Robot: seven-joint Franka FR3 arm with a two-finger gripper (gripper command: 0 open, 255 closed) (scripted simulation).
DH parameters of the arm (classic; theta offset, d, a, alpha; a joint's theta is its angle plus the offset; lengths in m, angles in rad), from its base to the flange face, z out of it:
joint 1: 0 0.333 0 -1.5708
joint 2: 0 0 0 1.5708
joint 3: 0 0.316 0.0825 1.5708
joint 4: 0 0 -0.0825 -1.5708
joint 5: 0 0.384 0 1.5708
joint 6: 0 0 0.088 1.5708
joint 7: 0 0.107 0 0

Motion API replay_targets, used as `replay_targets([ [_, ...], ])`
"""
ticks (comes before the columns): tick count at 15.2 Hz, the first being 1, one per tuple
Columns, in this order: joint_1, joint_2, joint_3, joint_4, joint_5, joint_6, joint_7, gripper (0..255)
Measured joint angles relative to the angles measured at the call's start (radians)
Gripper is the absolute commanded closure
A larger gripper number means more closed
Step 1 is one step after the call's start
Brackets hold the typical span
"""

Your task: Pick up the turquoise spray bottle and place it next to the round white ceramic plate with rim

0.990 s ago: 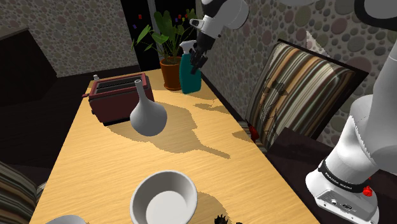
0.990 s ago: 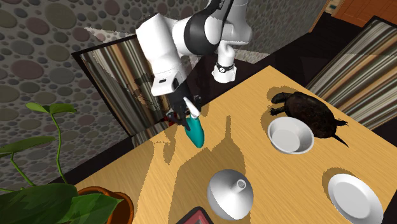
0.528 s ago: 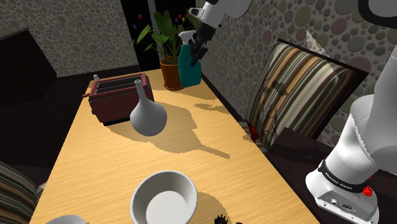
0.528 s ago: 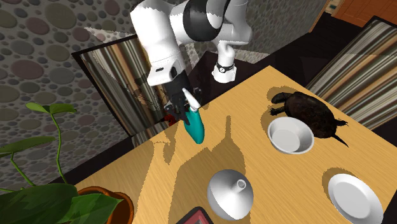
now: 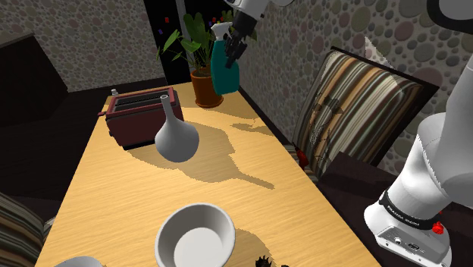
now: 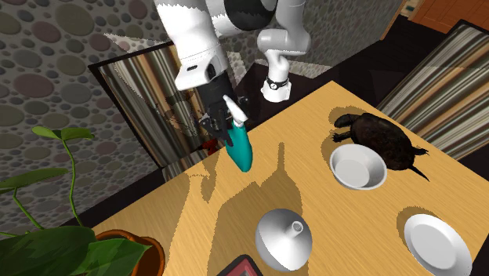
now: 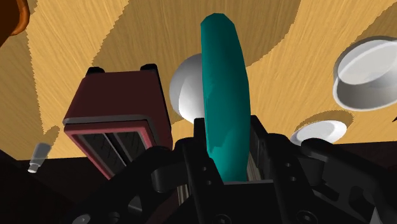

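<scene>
Shoulder view: your gripper [image 5: 234, 45] is pinching the turquoise spray bottle [image 5: 224, 70] high up, just under its white trigger head. The bottle hangs far beyond the grey long-necked vase [image 5: 176, 136], in front of the potted plant [image 5: 198, 57] at the far end of the wooden table [image 5: 114, 197]. Its base looks clear of the wood, so I judge the pick done and the carry in hand. The dark red toaster [image 5: 140, 115] stands just beside the vase, and a white bowl [image 5: 195, 235] sits well to the vase's near side.

Second exterior view: the bottle [image 6: 241, 153] leans with its base swung toward the vase [image 6: 284, 239]. The round white plate [image 6: 432, 241] lies well apart from the vase toward this view's right, farther from it than the bowl [image 6: 357, 166]. A dark turtle figure [image 6: 385, 139] lies beyond the bowl as seen from the vase.

Wrist view: the two black fingers [image 7: 259, 149] clasp the bottle [image 7: 224, 95] on both sides, and the vase [image 7: 184, 89] sits directly behind it. The toaster [image 7: 121, 108] is on one side of the vase and the plate [image 7: 319, 132] far off on the other.

For the next move, I would have you carry the bottle high past the vase's tall neck and around the bowl. Bring it upright, lower it onto bare wood just beside the plate's rim without touching it, and only then spread the fingers
</scene>
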Motion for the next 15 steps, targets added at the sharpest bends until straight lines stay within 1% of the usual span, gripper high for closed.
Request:
replay_targets([
  [8,-0.008,0.007,-0.005,0.112,-0.011,-0.096,0.045,255],
  [10,0.01,-0.009,0.005,0.086,-0.021,-0.074,0.066,255],
  [15,0.087,-0.094,0.061,-0.07,-0.064,0.054,0.149,255],
])
